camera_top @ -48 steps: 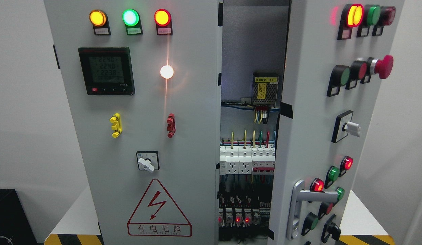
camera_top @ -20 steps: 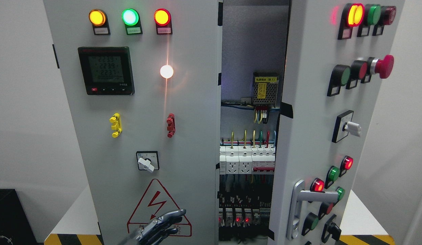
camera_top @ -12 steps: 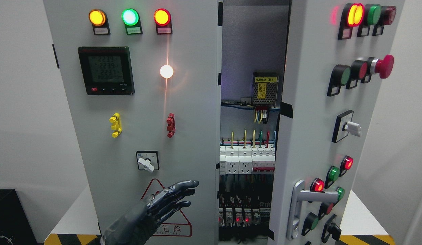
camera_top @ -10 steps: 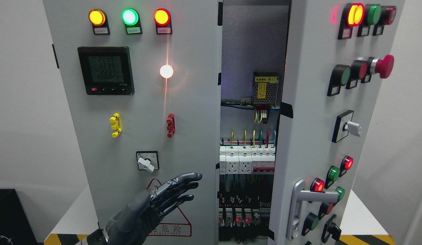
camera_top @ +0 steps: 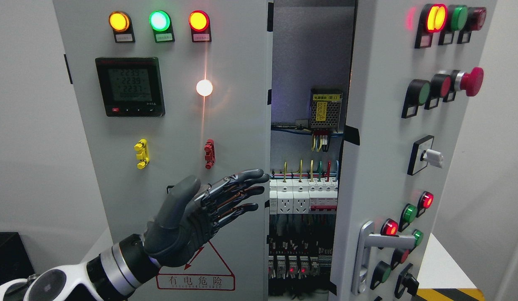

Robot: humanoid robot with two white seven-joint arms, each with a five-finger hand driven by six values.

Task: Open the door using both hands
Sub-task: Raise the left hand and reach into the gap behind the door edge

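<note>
Grey-painted steel electrical cabinet, two doors. Left door [camera_top: 225, 125]: appears closed or nearly so, facing the camera; its free right edge runs vertically just beyond the left hand's fingertips. Right door [camera_top: 380, 167]: swung partly outward, well to the right of the hand, silver lever handle [camera_top: 367, 259] low on its face.

Left hand [camera_top: 188, 221]: dark grey, articulated, arm entering from the lower left. Fingers [camera_top: 246, 177] extended and slightly spread, holding nothing, pointing right toward the left door's free edge; contact with the door cannot be confirmed. The hand covers the selector switch and the top of the warning triangle [camera_top: 196, 271].

Gap between doors: a tall open strip immediately right of the fingertips, showing white circuit breakers [camera_top: 303, 196] level with the fingers, coloured wiring above them, and a yellow-labelled power supply [camera_top: 326, 109] higher up.

Above the hand: digital meter [camera_top: 130, 87], yellow terminal [camera_top: 141, 154], red terminal [camera_top: 209, 154], white lamp [camera_top: 204, 88], and three indicator lamps [camera_top: 159, 21] along the top.
</note>
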